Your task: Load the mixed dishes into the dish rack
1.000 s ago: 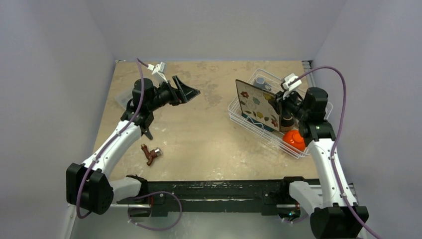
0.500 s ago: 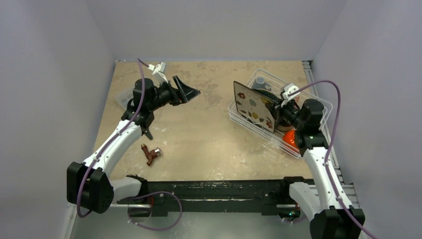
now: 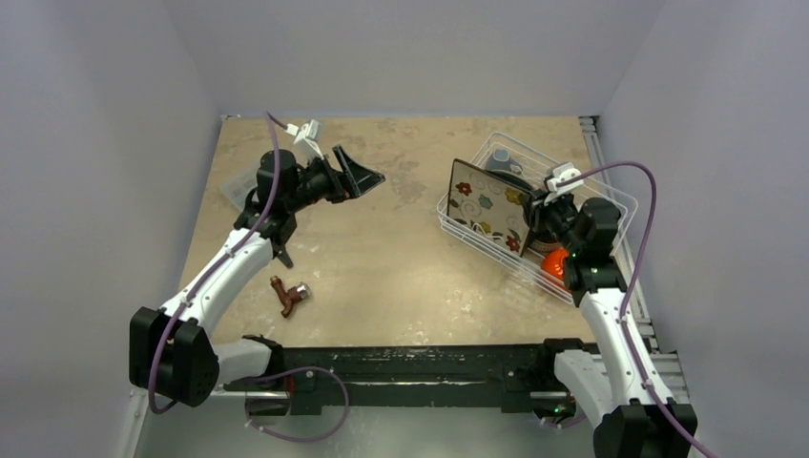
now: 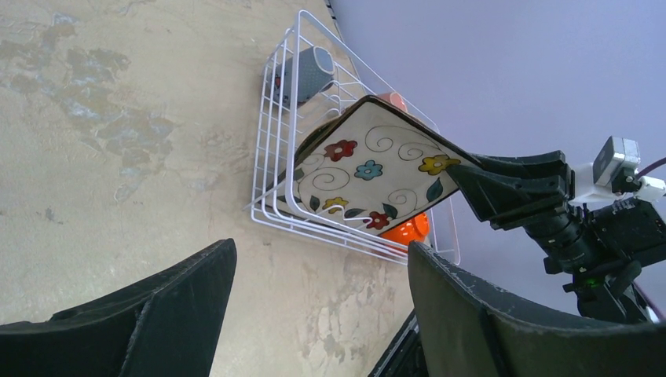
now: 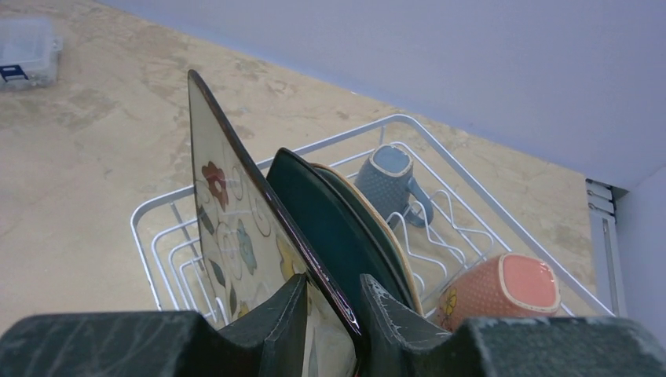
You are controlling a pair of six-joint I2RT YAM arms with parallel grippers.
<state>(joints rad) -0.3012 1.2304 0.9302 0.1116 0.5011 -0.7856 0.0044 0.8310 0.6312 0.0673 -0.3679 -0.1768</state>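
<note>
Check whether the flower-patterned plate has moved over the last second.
Yes. In the top view the flower-patterned plate has sunk lower into the dish rack, its top edge dropping toward the rack's rim.

A brown tap lay on the mottled tan counter (image 3: pixel 401 258) toward 8 o'clock; a clear plastic compartment box (image 5: pixel 27 51) sat well apart, toward 10 o'clock, at the counter's edge.

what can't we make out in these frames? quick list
Right wrist: whether the right gripper clamps the flower plate; fingers straddle its rim, contact unclear.
All views: which dish rack slot takes the plate's bottom edge; plate and fingers cover it.
Top: orange bowl mostly under the right arm.
Top: clear box partly behind the left arm; cropped by the right wrist view's left edge.
</note>
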